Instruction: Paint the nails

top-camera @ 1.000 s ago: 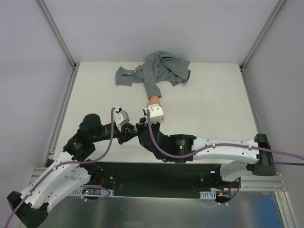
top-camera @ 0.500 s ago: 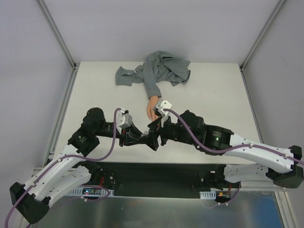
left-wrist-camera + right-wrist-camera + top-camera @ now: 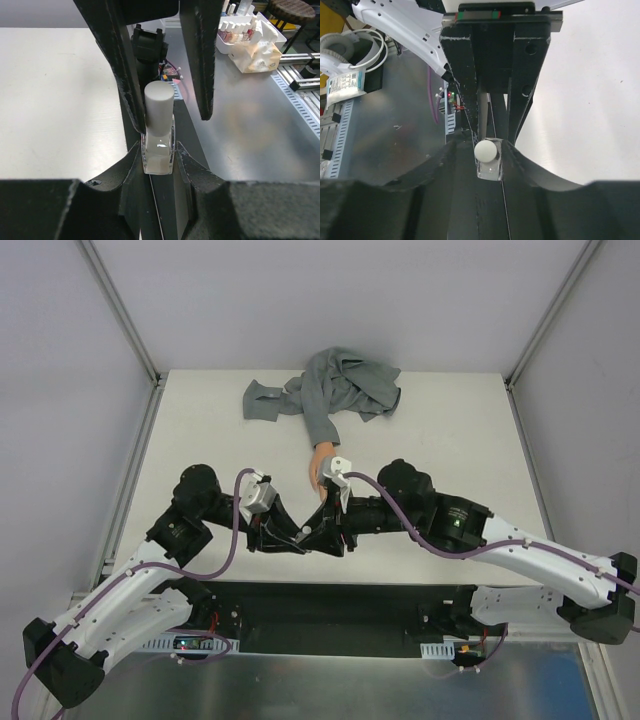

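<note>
Right arm has swung lower and left since half a second ago, closing on the left arm near the table's bottom edge. A second ago its wrist sat over the mannequin hand.

Mannequin hand: lies at centre frame in the top view, peach, fingers pointing down-frame. Lower right edge partly hidden by the right wrist's camera block. Nails too small to make out from above. Grey sleeve runs up-frame from the wrist into a crumpled heap near the table's top edge.

Small white bottle: upright at centre of the left wrist view, pale body, white cylindrical cap. Well below the mannequin hand in the top view, where the two grippers meet.

Left gripper: clamped on the bottle's body, one curved black finger pressing each side.

Right gripper: comes in from above, parted and straddling the cap. In the left wrist view one finger lies against the cap's left side and the other stands clear on the right, with a gap. Not gripping. Right wrist view looks straight down on the round cap top between its own fingers.

Outward: grey metal bench fills the right half of the left wrist view. White tray of small bottles at its upper right. White headphones at upper left of the right wrist view.
</note>
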`<state>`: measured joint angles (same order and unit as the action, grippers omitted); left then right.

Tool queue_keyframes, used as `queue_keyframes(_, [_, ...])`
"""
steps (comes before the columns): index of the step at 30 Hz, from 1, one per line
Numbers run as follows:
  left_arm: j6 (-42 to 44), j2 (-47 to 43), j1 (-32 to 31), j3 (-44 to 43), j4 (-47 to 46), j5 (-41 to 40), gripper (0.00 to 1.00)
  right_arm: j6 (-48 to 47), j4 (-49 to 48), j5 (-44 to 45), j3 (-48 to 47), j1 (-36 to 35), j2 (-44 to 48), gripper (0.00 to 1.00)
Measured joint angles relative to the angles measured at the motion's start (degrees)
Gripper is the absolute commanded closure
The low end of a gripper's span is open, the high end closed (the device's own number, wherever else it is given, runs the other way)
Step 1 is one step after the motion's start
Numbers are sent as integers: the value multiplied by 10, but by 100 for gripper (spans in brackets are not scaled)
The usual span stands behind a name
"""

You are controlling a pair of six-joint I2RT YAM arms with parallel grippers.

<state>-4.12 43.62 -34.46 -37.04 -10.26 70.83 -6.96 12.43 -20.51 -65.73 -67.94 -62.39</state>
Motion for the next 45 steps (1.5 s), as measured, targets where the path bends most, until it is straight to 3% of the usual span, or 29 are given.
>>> queue_keyframes(3, [-5, 0, 0, 0, -3, 8, 100, -4, 0, -6, 0, 0, -7, 77])
queue_keyframes(4, [-7, 0, 0, 0, -3, 9, 100, -5, 0, -7, 0, 1, -9, 87])
queue_keyframes(6, [-12, 0, 0, 0, -2, 8, 100, -13, -2, -5, 0, 2, -11, 97])
queue_keyframes(14, [-5, -20, 0, 2, 35, -59, 100, -16, -35, 48, 25, -2, -6, 99])
queue_keyframes(17, [10, -38, 2, 5, 58, -127, 100, 5, -51, 191, 31, -45, -11, 99])
queue_keyframes(19, [22, -49, 8, 6, 74, -172, 100, 43, -58, 384, 23, -110, -37, 99])
queue_keyframes(23, [42, -65, 16, 11, 103, -239, 100, 140, -48, 658, -24, -187, -118, 99])
queue_keyframes(28, [57, -76, 16, 17, 113, -295, 100, 204, -19, 798, -87, -205, -200, 97])
queue_keyframes(32, [61, -76, 19, 17, 103, -297, 100, 203, -12, 804, -95, -205, -202, 73])
queue_keyframes(37, [60, -63, 19, 14, 87, -274, 100, 150, -11, 731, -86, -204, -166, 41])
queue_keyframes(40, [58, -49, 19, 12, 86, -248, 100, 114, -11, 655, -67, -193, -120, 32])
queue_keyframes(45, [50, -16, 19, 3, 81, -186, 100, 57, -15, 432, -40, -125, -51, 30])
